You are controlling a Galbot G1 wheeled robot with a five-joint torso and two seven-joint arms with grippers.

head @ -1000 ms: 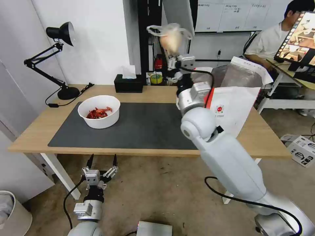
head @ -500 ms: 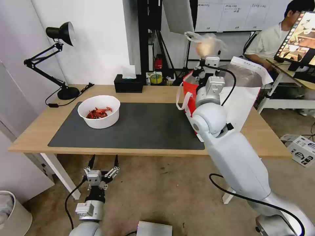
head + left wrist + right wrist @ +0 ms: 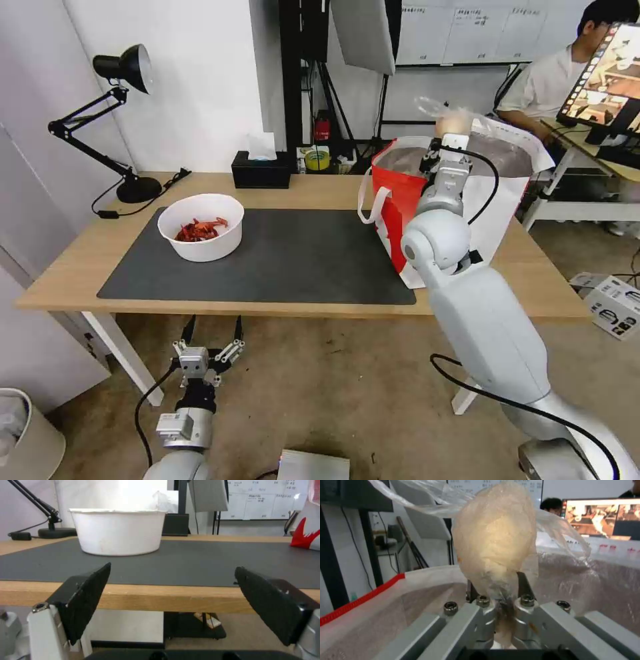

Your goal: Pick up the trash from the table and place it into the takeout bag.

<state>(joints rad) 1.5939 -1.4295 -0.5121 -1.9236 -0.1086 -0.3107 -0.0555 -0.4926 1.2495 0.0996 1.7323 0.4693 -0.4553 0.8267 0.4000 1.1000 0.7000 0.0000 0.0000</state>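
My right gripper [image 3: 448, 137] is shut on the beige wrapped lump [image 3: 451, 122], held over the open, foil-lined mouth of the red-and-white takeout bag [image 3: 393, 200] at the table's right end. In the right wrist view the lump [image 3: 496, 537] stands up from between the fingers [image 3: 522, 585], with the bag's red rim [image 3: 356, 600] and foil lining below. A white round bowl [image 3: 201, 227] of red shells sits on the dark mat [image 3: 293, 257]. My left gripper [image 3: 212, 331] hangs open below the table's front edge, facing the bowl [image 3: 117, 531].
A black tissue box [image 3: 261, 170] and a black desk lamp [image 3: 123, 120] stand at the back of the light wooden table [image 3: 67, 273]. A white bin [image 3: 23, 433] sits on the floor at the left. A person sits at a desk behind the bag.
My right arm has swung to the right and come down with the wrapped lump, from high above the table's middle to over the bag's mouth. The left arm has stayed put.
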